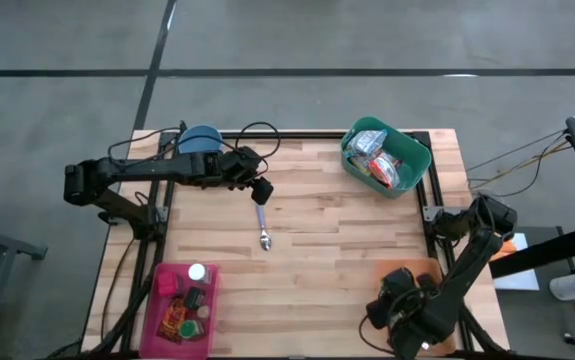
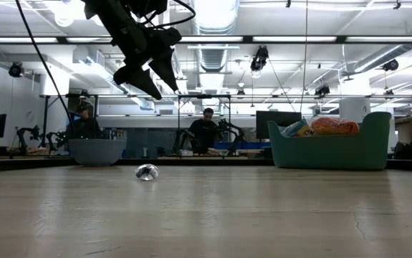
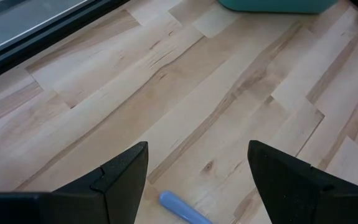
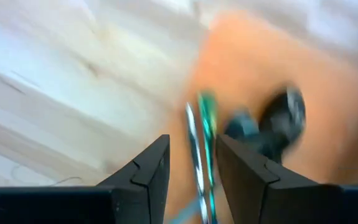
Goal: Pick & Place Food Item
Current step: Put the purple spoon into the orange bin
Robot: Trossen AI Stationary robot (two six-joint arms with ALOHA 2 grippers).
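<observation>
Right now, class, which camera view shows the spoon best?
The high view: the whole spoon lies on the table, blue handle to bowl. The low view shows only its shiny bowl; the left wrist view only the handle tip; the right wrist view nothing.

Showing one spoon [image 1: 262, 227] with a blue handle lying on the tabletop [image 1: 327, 240], plus one blue bowl [image 1: 201, 139]. Holding two bins: one green bin [image 1: 384, 156] of packaged food and one pink bin [image 1: 180, 308] of small items. Reaching in, two dark arms; sitting beyond, three people.
</observation>
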